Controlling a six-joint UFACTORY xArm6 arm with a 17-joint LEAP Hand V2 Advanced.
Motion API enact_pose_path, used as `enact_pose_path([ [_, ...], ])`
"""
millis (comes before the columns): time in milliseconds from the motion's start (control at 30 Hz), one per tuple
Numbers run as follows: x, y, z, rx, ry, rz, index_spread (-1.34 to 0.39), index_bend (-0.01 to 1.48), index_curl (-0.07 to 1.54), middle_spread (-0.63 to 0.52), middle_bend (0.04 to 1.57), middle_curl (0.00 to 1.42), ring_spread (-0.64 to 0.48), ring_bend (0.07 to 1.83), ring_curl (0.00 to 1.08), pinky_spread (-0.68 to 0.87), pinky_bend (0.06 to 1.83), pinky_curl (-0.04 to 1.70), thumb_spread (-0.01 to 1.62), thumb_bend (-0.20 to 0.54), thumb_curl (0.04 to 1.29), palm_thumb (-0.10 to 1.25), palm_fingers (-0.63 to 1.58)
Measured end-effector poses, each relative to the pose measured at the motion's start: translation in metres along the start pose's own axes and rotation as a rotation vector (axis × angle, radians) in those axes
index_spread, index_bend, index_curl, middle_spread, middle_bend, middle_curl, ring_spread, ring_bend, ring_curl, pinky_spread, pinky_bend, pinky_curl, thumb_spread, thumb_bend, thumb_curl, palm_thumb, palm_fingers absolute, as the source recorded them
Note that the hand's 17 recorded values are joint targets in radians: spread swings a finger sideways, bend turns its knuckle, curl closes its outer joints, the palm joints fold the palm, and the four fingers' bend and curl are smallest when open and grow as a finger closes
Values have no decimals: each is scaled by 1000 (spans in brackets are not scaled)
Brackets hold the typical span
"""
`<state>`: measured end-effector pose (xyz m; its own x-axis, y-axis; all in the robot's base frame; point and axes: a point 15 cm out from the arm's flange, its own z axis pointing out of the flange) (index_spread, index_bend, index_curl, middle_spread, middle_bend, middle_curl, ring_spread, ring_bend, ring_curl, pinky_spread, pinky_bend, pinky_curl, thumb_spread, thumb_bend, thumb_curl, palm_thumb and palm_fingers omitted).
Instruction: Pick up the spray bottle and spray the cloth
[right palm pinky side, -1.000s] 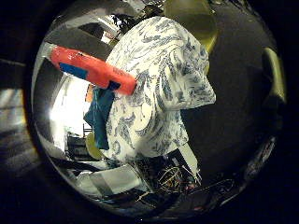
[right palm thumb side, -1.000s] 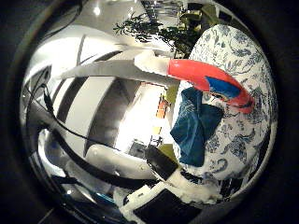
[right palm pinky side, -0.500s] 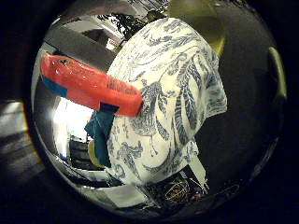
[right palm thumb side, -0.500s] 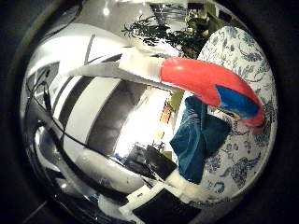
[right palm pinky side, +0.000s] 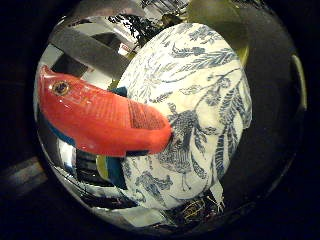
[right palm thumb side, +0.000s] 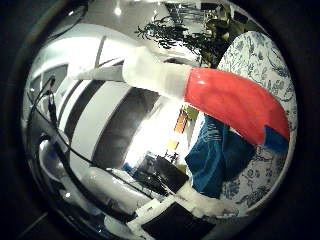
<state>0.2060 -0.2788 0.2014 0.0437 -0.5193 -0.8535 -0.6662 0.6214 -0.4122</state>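
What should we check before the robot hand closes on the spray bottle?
1. Spray bottle close to the palm: ok, it fills much of the little finger side view.
2. Red bottle body joined to its pale top: ok.
3. Blue cloth in view: ok, beside the white blue-patterned fabric.
4. Nozzle aimed at the blue cloth: cannot tell.
5. Fingers around the bottle: cannot tell, none show.
6. What the bottle stands on: cannot tell.

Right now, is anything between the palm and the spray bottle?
Nothing: the spray bottle fills much of the little finger side palm view unobstructed, with the patterned cloth behind it.
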Motion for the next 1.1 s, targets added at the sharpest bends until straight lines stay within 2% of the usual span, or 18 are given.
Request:
enact_pose_path([
  [167,-2,6,19,-22,-23,14,-124,154,276,199,342,338,230,517,259,405,875,1,976,-28,303,493,82],
  [367,-9,-7,42,-35,-53,-4,-107,156,276,200,358,343,231,520,258,400,869,-2,978,-28,304,495,102],
  [500,-12,-11,59,-34,-69,2,-85,177,294,187,385,349,220,546,259,382,853,-7,977,-25,305,504,210],
  [567,-11,-14,69,-19,-72,13,-86,181,301,161,423,361,203,600,271,364,854,-11,978,-21,307,519,334],
  [633,-15,-16,79,-24,-84,20,-112,179,307,96,484,383,129,702,292,276,871,-16,984,-18,312,552,499],
  [667,-17,-18,84,-27,-91,25,-140,197,322,50,561,415,68,795,327,202,918,-9,985,-19,315,565,688],
  [700,-18,-19,88,-29,-98,32,-164,204,323,18,595,426,28,827,327,138,944,-14,987,-17,318,581,779],
  [733,-20,-17,93,-31,-110,51,-195,213,333,-18,652,449,-26,890,349,33,1051,21,990,-14,321,601,1035],
  [767,-20,-14,98,-37,-120,65,-222,220,365,-50,670,471,-76,925,380,-84,1141,59,995,-12,328,632,1111],
  [800,-21,-12,100,-40,-125,76,-246,253,402,-81,707,496,-106,963,411,-175,1213,103,995,-15,333,653,1179],
  [833,-22,-11,103,-47,-131,89,-270,355,451,-100,780,526,-124,998,432,-244,1241,138,996,-11,339,683,1298],
  [867,-23,-11,105,-53,-135,99,-278,389,471,-107,810,538,-130,1017,441,-267,1252,152,996,-13,342,694,1303],
  [900,-24,-10,108,-59,-139,106,-281,522,527,-115,891,564,-145,1061,461,-288,1262,179,989,-14,348,719,1397],
  [933,-26,-11,111,-64,-144,115,-277,577,552,-118,924,574,-149,1079,468,-292,1273,194,985,-11,354,736,1402],
  [967,-28,-11,114,-71,-150,127,-270,711,605,-122,981,592,-155,1131,487,-277,1300,224,976,-8,365,771,1448],
  [1033,-32,-10,122,-90,-161,145,-245,890,672,-120,1083,621,-160,1215,520,-250,1377,281,953,-9,388,836,1397],
  [1100,-35,-10,125,-101,-170,155,-229,980,703,-118,1148,637,-167,1277,544,-225,1432,321,932,-7,413,893,1350],
])
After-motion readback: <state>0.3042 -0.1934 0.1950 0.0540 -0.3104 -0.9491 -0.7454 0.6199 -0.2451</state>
